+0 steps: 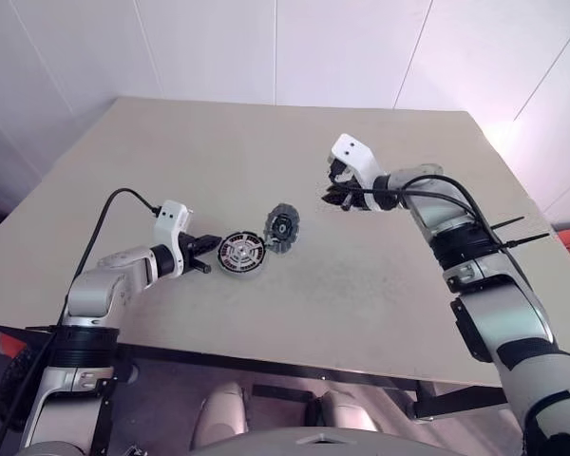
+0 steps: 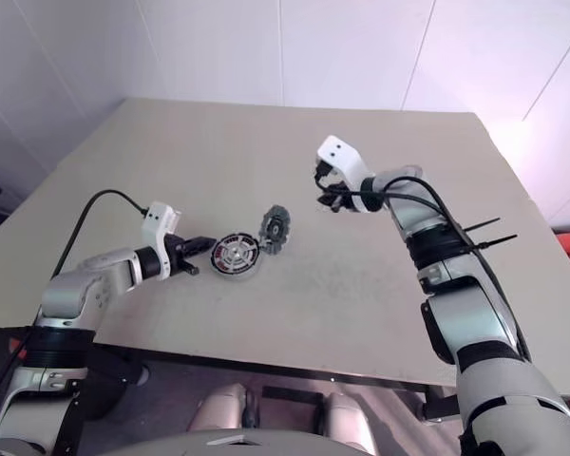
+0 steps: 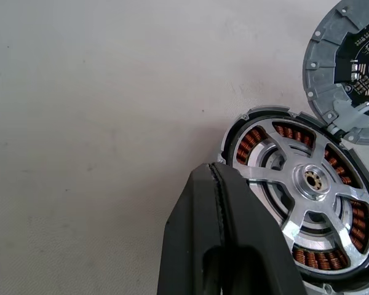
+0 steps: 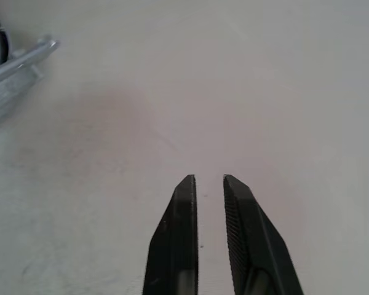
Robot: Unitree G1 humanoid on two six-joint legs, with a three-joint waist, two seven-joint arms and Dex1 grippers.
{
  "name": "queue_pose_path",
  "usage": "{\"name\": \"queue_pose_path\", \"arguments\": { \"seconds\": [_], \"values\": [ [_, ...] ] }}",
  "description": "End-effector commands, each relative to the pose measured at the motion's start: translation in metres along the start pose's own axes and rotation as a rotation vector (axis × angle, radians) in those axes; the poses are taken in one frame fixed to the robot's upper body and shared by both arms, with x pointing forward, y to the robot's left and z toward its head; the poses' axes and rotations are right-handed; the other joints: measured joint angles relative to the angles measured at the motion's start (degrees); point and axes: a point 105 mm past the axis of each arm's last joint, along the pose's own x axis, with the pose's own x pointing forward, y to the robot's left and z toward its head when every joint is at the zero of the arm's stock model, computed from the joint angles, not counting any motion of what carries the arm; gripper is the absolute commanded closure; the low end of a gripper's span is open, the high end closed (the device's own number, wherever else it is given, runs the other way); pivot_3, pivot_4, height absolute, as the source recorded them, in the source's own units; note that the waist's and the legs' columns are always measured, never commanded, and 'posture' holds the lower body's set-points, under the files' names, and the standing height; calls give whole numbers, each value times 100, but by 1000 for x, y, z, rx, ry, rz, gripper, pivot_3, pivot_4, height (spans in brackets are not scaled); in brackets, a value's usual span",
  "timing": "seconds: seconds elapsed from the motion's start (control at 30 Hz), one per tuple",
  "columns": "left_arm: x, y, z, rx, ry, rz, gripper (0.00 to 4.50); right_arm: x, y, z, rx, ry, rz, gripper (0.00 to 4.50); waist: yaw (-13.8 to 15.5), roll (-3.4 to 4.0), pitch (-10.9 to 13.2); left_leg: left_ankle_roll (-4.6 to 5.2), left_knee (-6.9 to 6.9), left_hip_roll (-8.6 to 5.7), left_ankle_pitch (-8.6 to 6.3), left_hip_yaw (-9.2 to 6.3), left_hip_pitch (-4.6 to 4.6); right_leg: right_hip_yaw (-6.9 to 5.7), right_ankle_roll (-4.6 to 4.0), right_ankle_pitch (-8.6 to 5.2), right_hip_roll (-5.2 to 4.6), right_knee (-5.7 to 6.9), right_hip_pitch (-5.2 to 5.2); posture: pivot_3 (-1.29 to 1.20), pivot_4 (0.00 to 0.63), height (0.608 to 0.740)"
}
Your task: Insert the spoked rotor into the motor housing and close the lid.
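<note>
On the beige matte table top (image 1: 380,285), the small round dark motor housing (image 1: 241,253) with its ring of copper-coloured windings lies flat slightly left of the middle. The spoked rotor (image 3: 310,212), a round wheel with a shiny silver spoked face, sits inside the housing, the windings visible between its spokes around the small brass-coloured hub. The flat grey round lid (image 1: 282,228) with fine radial lines and a dark centre stands tilted, propped on its edge against the far right rim of the housing and touching it; in the left wrist view its inner face shows a dark printed board.

The left gripper (image 1: 207,255) rests low over the table just beside the left edge of the housing. Its two black fingers (image 3: 224,239) are pressed together with no gap, their tips overlapping the housing's rim, and nothing is clamped between them.

The right gripper (image 1: 334,199) hovers over bare table, well apart to the right of the lid and farther back. Its black fingers (image 4: 181,233) are drawn almost together, only a narrow slit left between them, and they hold nothing
</note>
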Motion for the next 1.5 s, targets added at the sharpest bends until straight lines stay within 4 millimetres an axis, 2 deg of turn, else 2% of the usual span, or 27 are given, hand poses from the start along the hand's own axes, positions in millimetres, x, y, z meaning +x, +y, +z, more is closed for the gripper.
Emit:
{"name": "queue_pose_path", "arguments": {
  "seconds": [0.03,0.2,0.43,0.73,0.97,1.23,1.33,1.5],
  "values": [
    [0,-4,14,39,-18,-28,4500,-6,26,26,-56,-81,115,4481,9,0,0,1,1,0,0,0,0,0,0,0,0,0,0,0,0,740],
    [-2,-6,12,36,-8,-41,4500,-4,62,51,-50,-151,240,4481,-6,0,0,1,4,2,0,0,7,0,0,0,0,4,5,0,0,740],
    [-7,-4,9,23,-7,-25,4500,6,77,83,-30,-225,274,4481,-7,0,0,-2,4,3,1,0,25,0,0,0,0,3,21,0,0,740],
    [-17,7,15,26,-24,28,4500,29,103,94,13,-261,335,4481,-14,0,0,-4,2,4,1,0,26,0,0,0,1,3,20,0,0,740],
    [-27,23,26,32,-47,84,4500,50,123,89,107,-253,367,4481,-19,0,0,-7,2,4,2,0,28,0,1,0,1,3,21,0,0,740],
    [-31,26,36,47,-59,96,4500,87,140,72,218,-210,353,4481,-24,0,0,-10,0,3,3,0,32,0,1,0,0,3,25,0,0,740],
    [-31,24,38,51,-60,92,4500,98,140,61,220,-180,329,4481,-28,0,0,-10,0,2,2,0,33,0,1,0,0,2,25,0,0,740],
    [-27,18,32,27,-49,64,4500,111,139,32,216,-120,297,4481,-34,1,-2,-18,-8,3,7,0,53,0,1,0,0,3,38,0,0,740]
  ]
}}
